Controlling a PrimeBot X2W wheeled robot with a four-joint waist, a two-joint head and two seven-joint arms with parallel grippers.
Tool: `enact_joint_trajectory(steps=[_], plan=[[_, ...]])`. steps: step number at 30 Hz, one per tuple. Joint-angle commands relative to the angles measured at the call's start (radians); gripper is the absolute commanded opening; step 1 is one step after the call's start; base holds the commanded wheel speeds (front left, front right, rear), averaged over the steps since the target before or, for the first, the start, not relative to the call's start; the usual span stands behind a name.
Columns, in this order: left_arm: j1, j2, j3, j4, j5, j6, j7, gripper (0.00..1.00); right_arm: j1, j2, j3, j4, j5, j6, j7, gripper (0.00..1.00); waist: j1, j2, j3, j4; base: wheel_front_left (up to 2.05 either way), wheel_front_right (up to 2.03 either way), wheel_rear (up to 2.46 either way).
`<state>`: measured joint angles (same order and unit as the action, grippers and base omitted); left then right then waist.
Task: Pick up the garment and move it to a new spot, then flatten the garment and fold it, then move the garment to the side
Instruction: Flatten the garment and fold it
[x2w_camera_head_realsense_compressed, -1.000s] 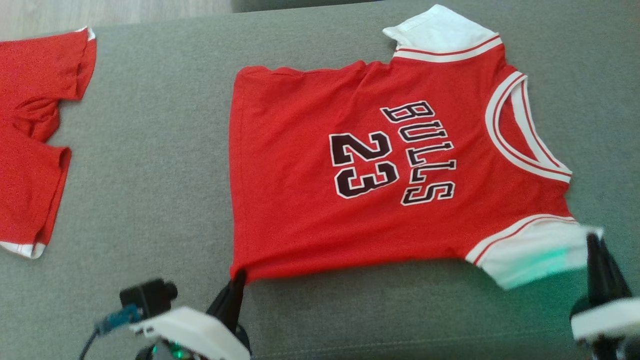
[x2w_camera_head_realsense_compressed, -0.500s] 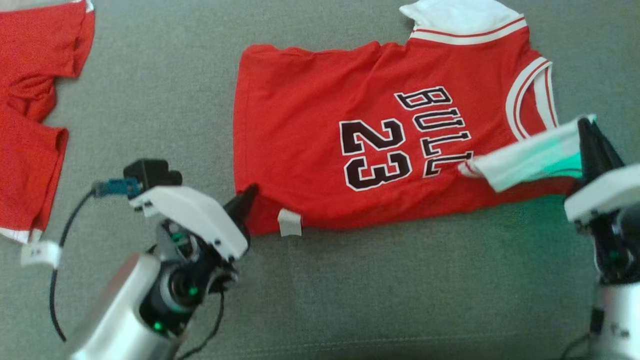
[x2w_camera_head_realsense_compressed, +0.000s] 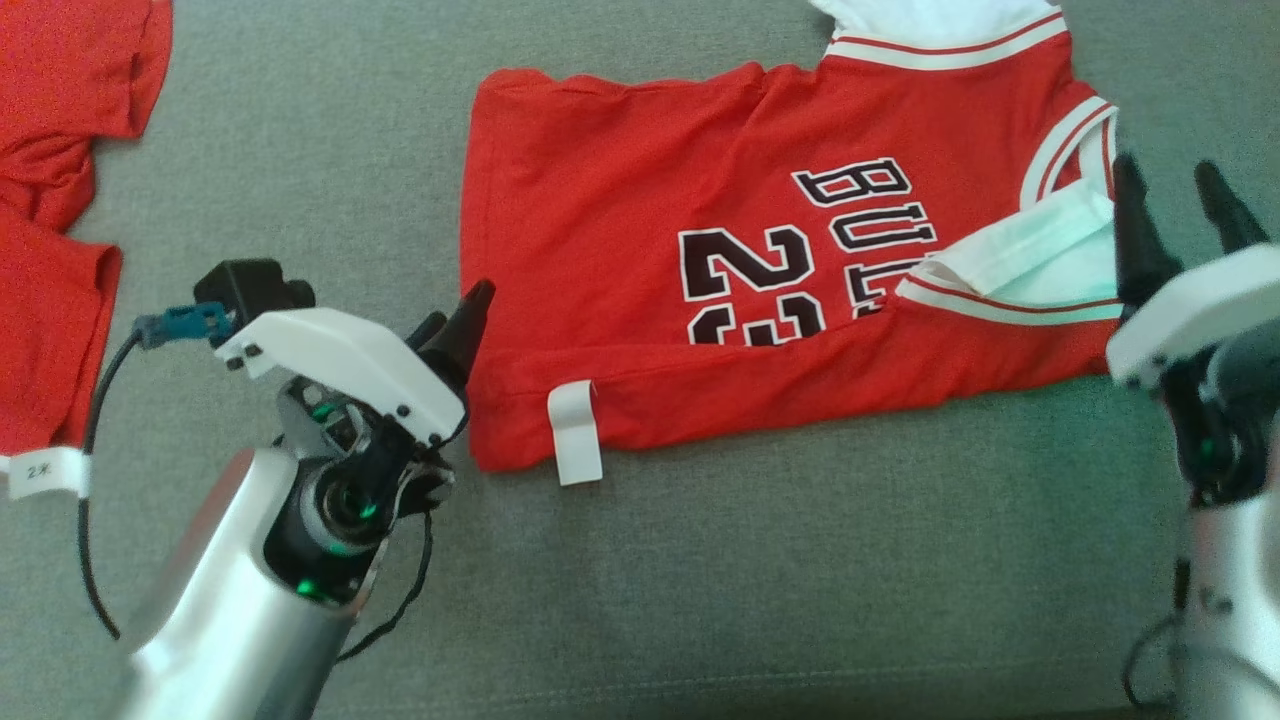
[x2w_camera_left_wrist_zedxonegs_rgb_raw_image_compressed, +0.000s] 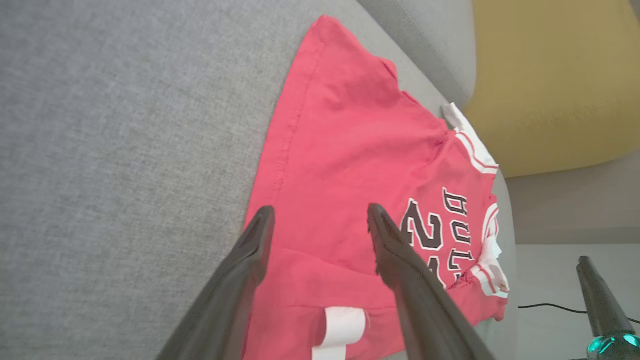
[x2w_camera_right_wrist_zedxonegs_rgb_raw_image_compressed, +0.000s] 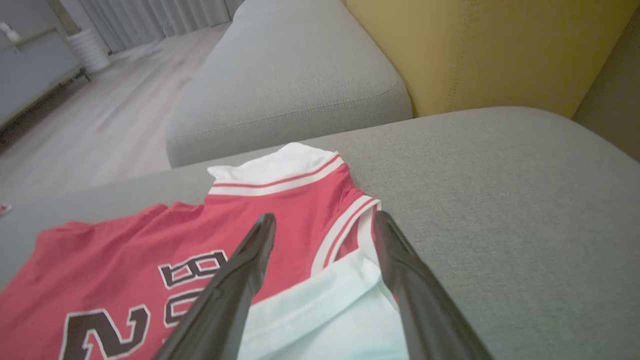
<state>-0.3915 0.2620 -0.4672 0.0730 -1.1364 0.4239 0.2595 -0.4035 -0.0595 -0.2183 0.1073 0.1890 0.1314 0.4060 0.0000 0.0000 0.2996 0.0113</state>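
A red jersey (x2w_camera_head_realsense_compressed: 650, 200) printed BULLS 23 lies flat on the grey sofa seat (x2w_camera_head_realsense_compressed: 300, 150). Its near long edge is folded up over the front, covering the lower part of the numbers, with a white label (x2w_camera_head_realsense_compressed: 575, 430) showing. The white sleeve (x2w_camera_head_realsense_compressed: 1030, 260) lies folded onto the chest. My left gripper (x2w_camera_head_realsense_compressed: 455, 310) stands open at the jersey's left near corner, over the fold (x2w_camera_left_wrist_zedxonegs_rgb_raw_image_compressed: 300, 280), holding nothing. My right gripper (x2w_camera_head_realsense_compressed: 1170, 180) is open just right of the folded sleeve (x2w_camera_right_wrist_zedxonegs_rgb_raw_image_compressed: 320, 315), its fingers in the air by the jersey's right edge.
A second red garment (x2w_camera_head_realsense_compressed: 50, 200) lies at the far left of the seat. A yellow cushion (x2w_camera_right_wrist_zedxonegs_rgb_raw_image_compressed: 475, 45) and another grey cushion (x2w_camera_right_wrist_zedxonegs_rgb_raw_image_compressed: 285, 75) stand behind the jersey. Bare grey seat lies in front of the jersey.
Both grippers carried the jersey's near edge and sleeve up over the front, then opened and let go. The fold now rests on the jersey. The camera has also shifted.
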Motion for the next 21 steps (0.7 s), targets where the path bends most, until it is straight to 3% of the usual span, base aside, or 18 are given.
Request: enact_joint_trajectory(steps=[1,6,10,21], plan=[[-0.006,0.038,0.039,-0.057,0.02,-0.013,-0.017,1.0,0.044,-0.036,0.047,-0.058,-0.021,-0.001,0.007,1.0,0.0,0.0,-0.001,-0.006,0.0,0.0,0.0],[0.095,0.118,-0.035,-0.132,0.097,-0.023,-0.018,1.0,0.165,-0.128,0.103,-0.134,-0.036,-0.001,0.088,1.0,0.0,0.0,0.013,-0.017,0.0,0.0,0.0],[0.134,0.147,-0.064,-0.153,0.126,-0.019,-0.017,1.0,0.2,-0.197,0.085,-0.159,-0.07,-0.001,0.123,1.0,0.0,0.0,0.041,-0.013,0.0,0.0,0.0],[0.096,0.154,-0.092,-0.082,0.162,-0.035,-0.018,1.0,0.158,-0.237,0.092,-0.075,-0.033,-0.001,0.232,1.0,0.0,0.0,0.094,0.001,0.0,0.0,0.0]])
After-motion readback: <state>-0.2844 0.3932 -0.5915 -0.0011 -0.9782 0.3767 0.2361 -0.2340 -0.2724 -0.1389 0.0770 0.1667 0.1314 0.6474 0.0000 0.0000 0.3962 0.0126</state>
